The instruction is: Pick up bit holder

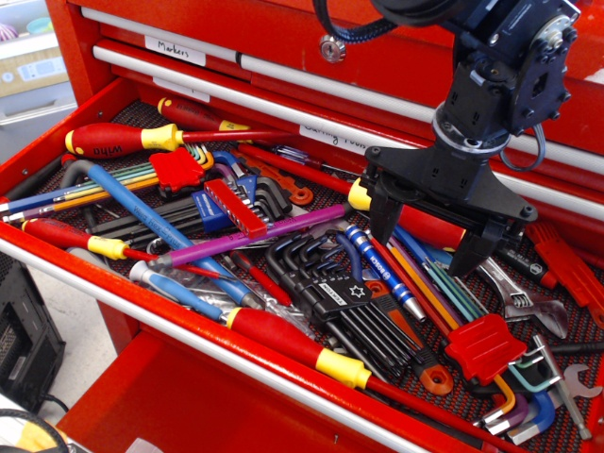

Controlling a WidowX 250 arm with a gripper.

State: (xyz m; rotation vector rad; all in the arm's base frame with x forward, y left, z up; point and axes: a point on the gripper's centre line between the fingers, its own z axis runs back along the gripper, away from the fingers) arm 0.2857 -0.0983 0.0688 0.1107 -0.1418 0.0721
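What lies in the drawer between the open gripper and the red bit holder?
In the only view, the purple rod and the black hex key set lie between the gripper and the bit holder; that stretch is cluttered, not bare.

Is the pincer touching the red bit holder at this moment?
Apart. The only view shows the open pincer hanging well to the right of the bit holder, with purple and blue tool handles lying in the stretch between them.
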